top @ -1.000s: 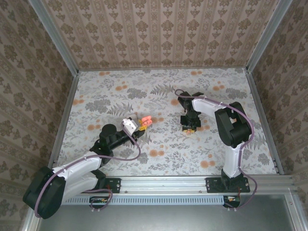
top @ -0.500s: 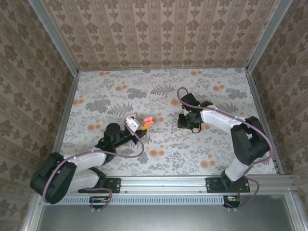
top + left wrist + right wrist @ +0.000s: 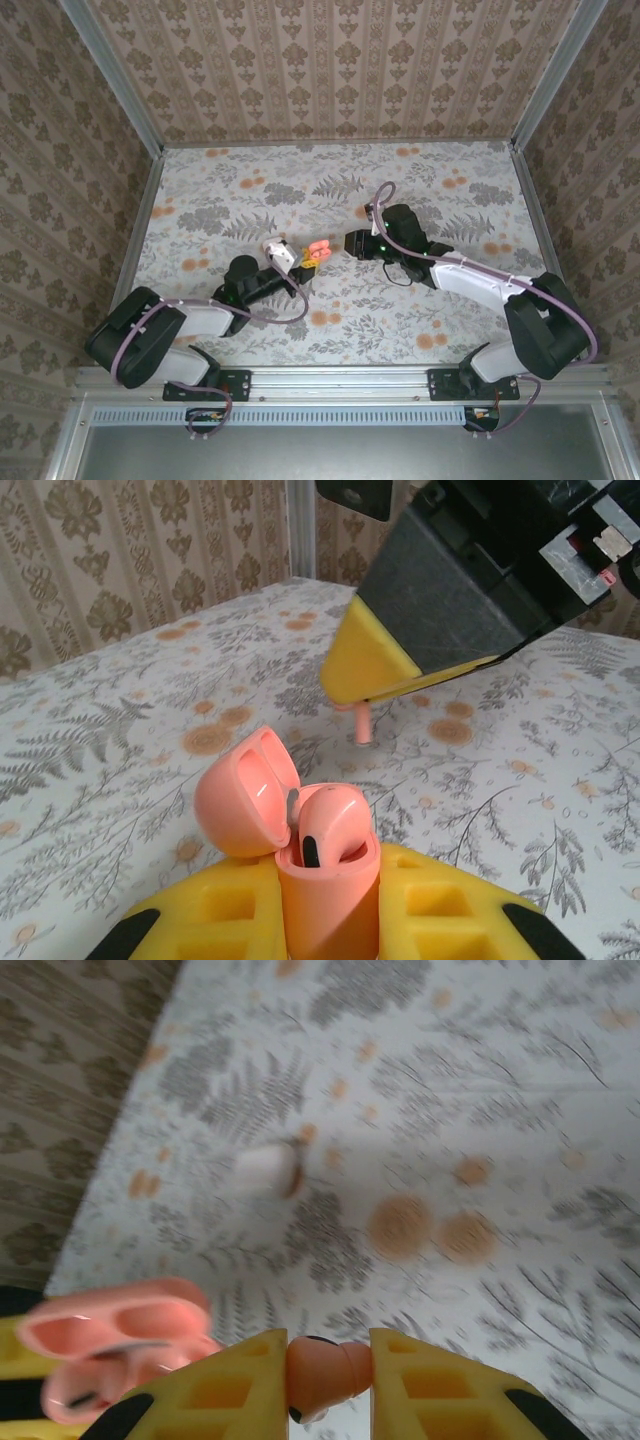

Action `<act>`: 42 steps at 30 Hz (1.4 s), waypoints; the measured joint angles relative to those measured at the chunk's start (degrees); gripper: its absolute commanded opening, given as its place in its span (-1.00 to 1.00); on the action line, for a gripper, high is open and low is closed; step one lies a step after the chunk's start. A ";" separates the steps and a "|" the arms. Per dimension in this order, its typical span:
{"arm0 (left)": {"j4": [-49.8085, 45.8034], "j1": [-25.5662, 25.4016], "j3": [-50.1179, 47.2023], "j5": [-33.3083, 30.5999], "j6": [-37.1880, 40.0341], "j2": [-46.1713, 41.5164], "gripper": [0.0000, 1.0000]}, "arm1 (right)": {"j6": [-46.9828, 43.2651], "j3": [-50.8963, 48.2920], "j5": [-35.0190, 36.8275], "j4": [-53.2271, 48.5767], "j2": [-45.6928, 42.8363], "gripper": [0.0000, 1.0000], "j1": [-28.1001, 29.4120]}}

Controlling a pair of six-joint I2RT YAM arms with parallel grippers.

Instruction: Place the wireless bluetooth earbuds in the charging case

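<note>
The right gripper (image 3: 352, 244) is clamped on a small pinkish-red plastic earbud (image 3: 325, 1372), and the coming move turns on how that bud lies relative to the open pinkish-red clamshell charging case (image 3: 325, 910). The case stands upright, pinched in the left gripper (image 3: 309, 257), with a matching earbud (image 3: 333, 820) seated in its mouth. The held bud hangs just right of the case and apart from it, stem pointing roughly down. By my reading it must cross leftward over the case mouth, then descend; which bay is free I cannot tell
</note>
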 measured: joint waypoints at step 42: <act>4.20 -1.42 1.84 -0.22 -2.19 0.20 -0.72 | -1.62 -3.34 -1.29 11.78 -1.90 -0.41 3.26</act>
